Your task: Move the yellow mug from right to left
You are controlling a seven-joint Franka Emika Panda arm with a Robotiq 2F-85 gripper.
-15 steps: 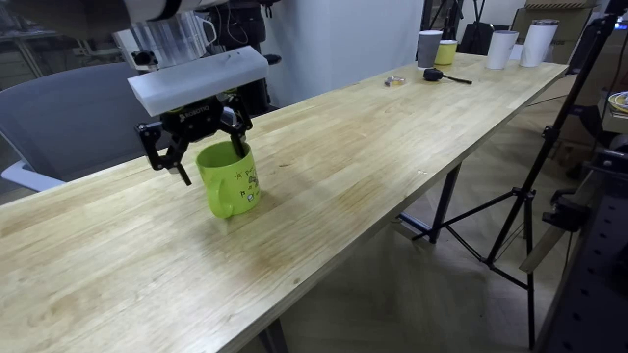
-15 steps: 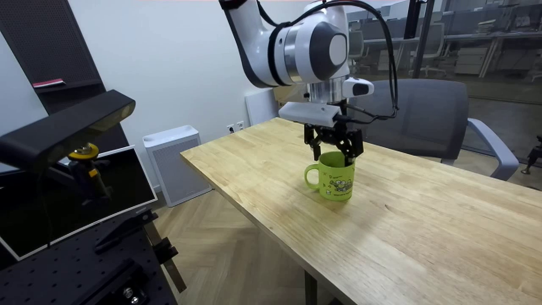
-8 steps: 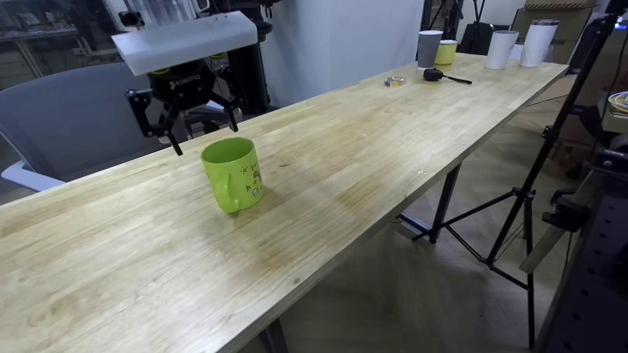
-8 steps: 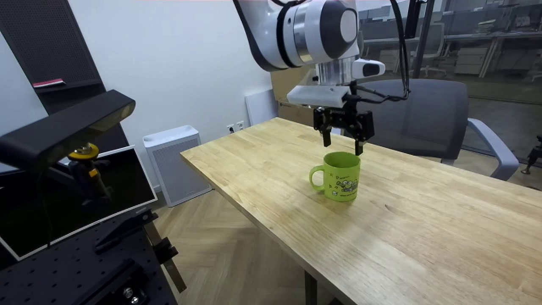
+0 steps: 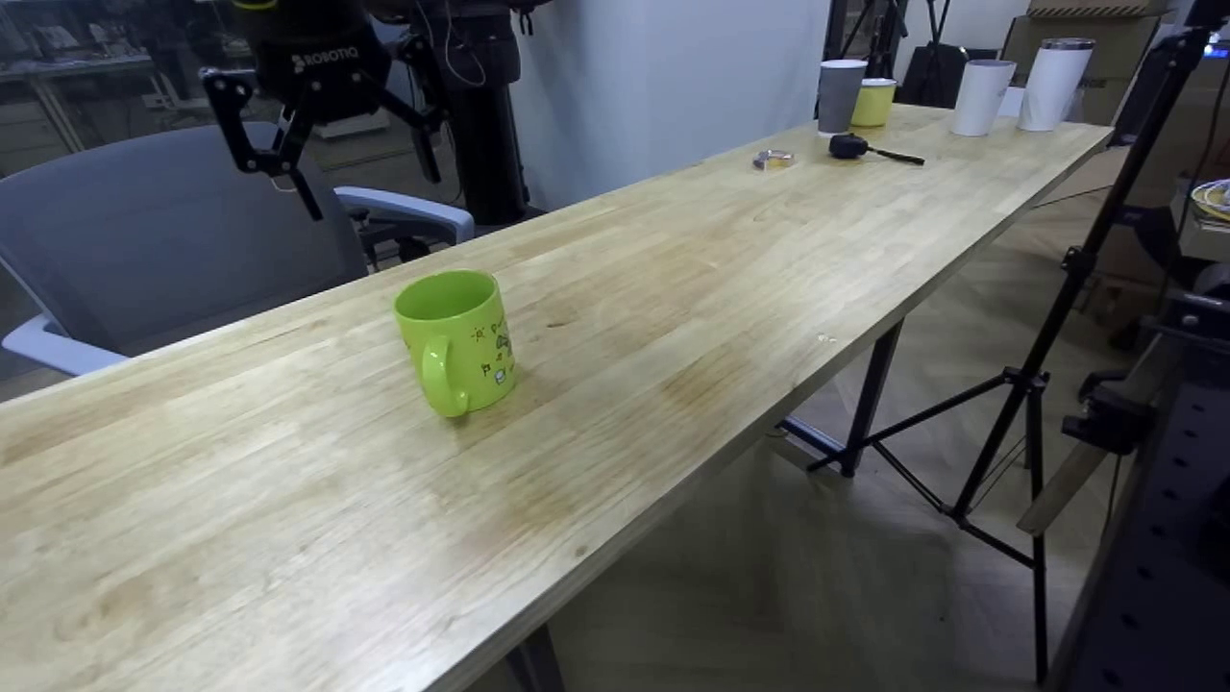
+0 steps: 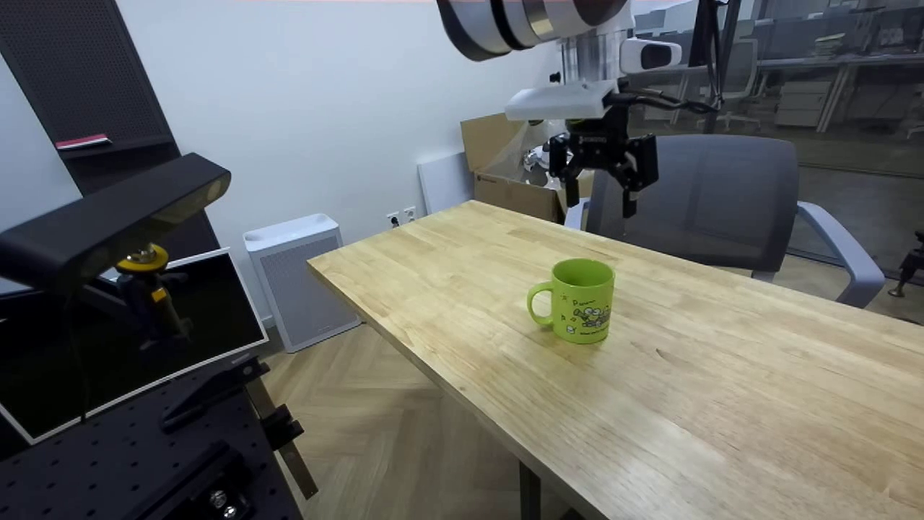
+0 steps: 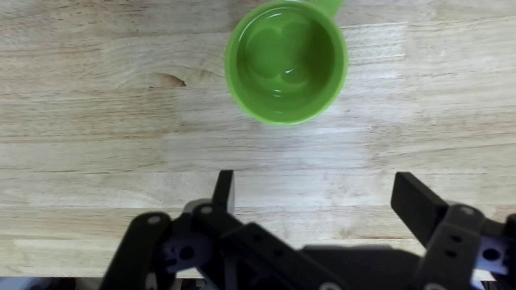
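The yellow mug (image 5: 463, 348), glossy lime green with a side handle and a printed drawing, stands upright on the wooden table (image 5: 673, 317). It also shows in an exterior view (image 6: 585, 307), its handle toward the near table edge. In the wrist view the mug (image 7: 286, 62) is seen from above at the top middle, its handle partly cut off. My gripper (image 5: 375, 197) is open with nothing between its fingers. It hangs well above the mug and toward the chair side, apart from it, as an exterior view (image 6: 601, 208) and the wrist view (image 7: 314, 189) also show.
A grey cup (image 5: 841, 96), a small yellow cup (image 5: 873, 103), white cups (image 5: 982, 98) and a black tape measure (image 5: 849, 146) stand at the table's far end. A mesh chair (image 6: 715, 209) is against the table's side. A black tripod (image 5: 1047, 356) stands beyond the front edge.
One second ago a finger was inside the mug. The gripper has since risen out and moved toward the chair side. The mug shifted slightly, then stayed still on the table.
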